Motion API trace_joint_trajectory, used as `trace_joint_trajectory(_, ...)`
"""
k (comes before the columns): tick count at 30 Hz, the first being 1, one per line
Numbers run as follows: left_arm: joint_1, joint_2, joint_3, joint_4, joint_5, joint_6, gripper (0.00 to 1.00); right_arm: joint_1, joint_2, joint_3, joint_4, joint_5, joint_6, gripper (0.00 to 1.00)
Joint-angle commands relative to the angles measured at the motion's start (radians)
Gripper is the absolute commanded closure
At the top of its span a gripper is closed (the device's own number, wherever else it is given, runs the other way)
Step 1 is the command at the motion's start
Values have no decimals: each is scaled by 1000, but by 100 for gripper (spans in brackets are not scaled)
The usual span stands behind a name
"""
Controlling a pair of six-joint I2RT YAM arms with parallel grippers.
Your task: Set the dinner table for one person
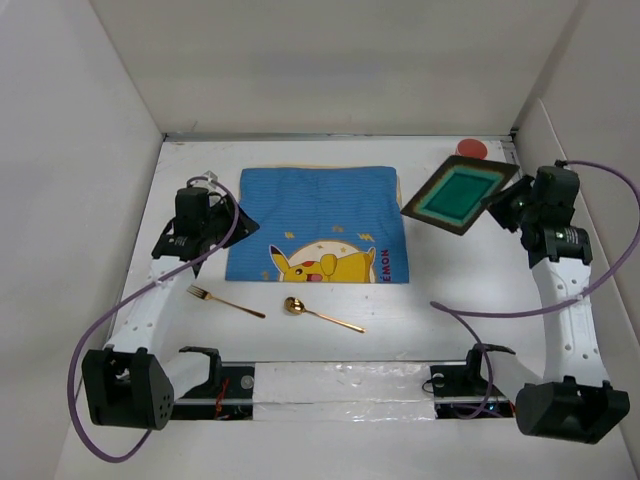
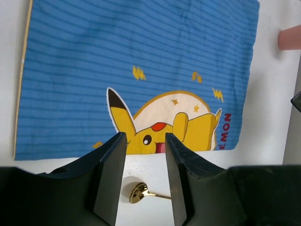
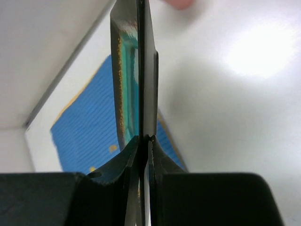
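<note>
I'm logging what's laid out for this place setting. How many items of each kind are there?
Cutlery: 2 (gold fork, gold spoon)
Plates: 1 (square teal plate)
Mats: 1 (blue cloth mat)
Cups: 1 (red cup)
Total: 5

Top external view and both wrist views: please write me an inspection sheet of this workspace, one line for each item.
Surface: white table, with a blue cartoon mat lying flat in the middle.
Job's things: gold fork and gold spoon lie on the table in front of the mat; square plate, teal inside, is held tilted off the table, right of the mat.
Also for the job: small red cup at the far right corner.
Grippers: left gripper open and holding nothing; right gripper shut on the plate's edge.
Cables: a purple cable loops off the left arm, another off the right.
Surroundings: white walls on three sides.
</note>
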Motion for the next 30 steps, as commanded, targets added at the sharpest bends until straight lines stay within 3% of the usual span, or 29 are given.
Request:
trace_joint_trajectory(1, -1, 12, 54, 40, 14, 16, 64, 75, -8, 130, 209, -185, 1, 100)
trace_joint_trajectory(5, -1, 41, 99, 55, 32, 16, 59, 206, 128, 155, 374, -452, 6, 100)
trace_joint_trajectory(9, -1, 72, 171, 46, 32, 33, 58, 331, 265, 77, 670, -559, 83, 100)
trace_joint_trajectory(11, -1, 82, 202, 41, 32, 39, 58, 360, 324, 38, 897, -621, 175, 100)
trace_joint_trajectory(14, -1, 85, 216, 43, 32, 39, 58, 426, 442, 18, 1110, -626, 262, 100)
trace_joint_trajectory(21, -1, 67, 182, 57, 21, 31, 58, 524, 658, 66, 1302, -620, 324, 100)
trace_joint_trajectory(30, -1, 46, 127, 60, 18, 30, 58, 572, 793, 32, 1339, -552, 348, 100)
